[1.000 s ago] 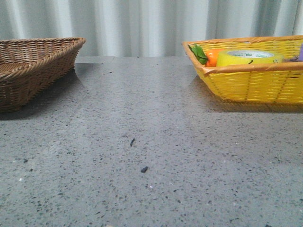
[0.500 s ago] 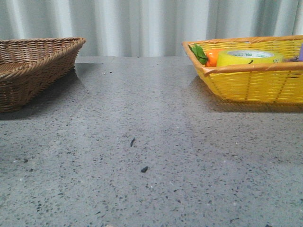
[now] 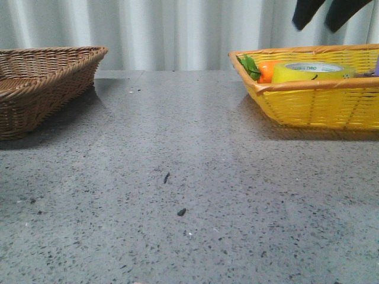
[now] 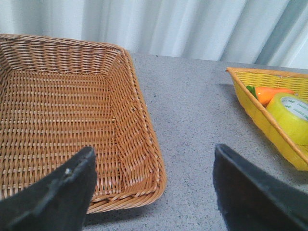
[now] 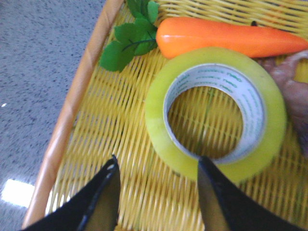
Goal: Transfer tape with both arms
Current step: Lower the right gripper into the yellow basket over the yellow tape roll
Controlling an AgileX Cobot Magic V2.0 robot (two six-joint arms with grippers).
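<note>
The yellow tape roll (image 3: pixel 312 72) lies flat in the yellow basket (image 3: pixel 314 106) at the right back, beside an orange carrot (image 3: pixel 269 70). In the right wrist view the tape (image 5: pixel 159 120) shows its white core with green print. My right gripper (image 5: pixel 156 168) is open above the basket floor, one tip over the roll's near rim, nothing held; its dark tips (image 3: pixel 323 13) show at the top of the front view. My left gripper (image 4: pixel 154 159) is open and empty over the near corner of the brown basket (image 4: pixel 72 110). The tape (image 4: pixel 291 118) also shows in the left wrist view.
The brown wicker basket (image 3: pixel 41 83) stands at the left back. The carrot (image 5: pixel 226 38) with green leaves (image 5: pixel 130 33) and a pinkish-brown object (image 5: pixel 293 86) lie next to the tape. Grey speckled tabletop (image 3: pixel 177 177) spans between the baskets; a curtain hangs behind.
The right gripper's dark tips have come into the front view at the top right, above the yellow basket. Tape and baskets have not moved.
</note>
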